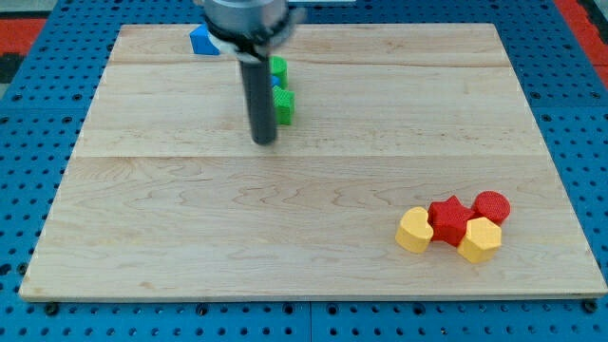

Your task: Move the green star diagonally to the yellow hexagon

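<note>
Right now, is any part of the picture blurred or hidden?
Camera view: light is even and the wooden board sharp; the arm's dark head at the view's top is blurred; my tip casts little shadow; the rod partly hides the green blocks.

Red star [448, 220] beside yellow hexagon [480, 239]

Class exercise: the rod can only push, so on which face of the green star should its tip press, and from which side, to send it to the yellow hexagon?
Press the green star on its upper-left face, coming from the view's top left, since the yellow hexagon lies diagonally toward the bottom right. My tip now sits just left of and below the star, so it should circle round first.
</note>
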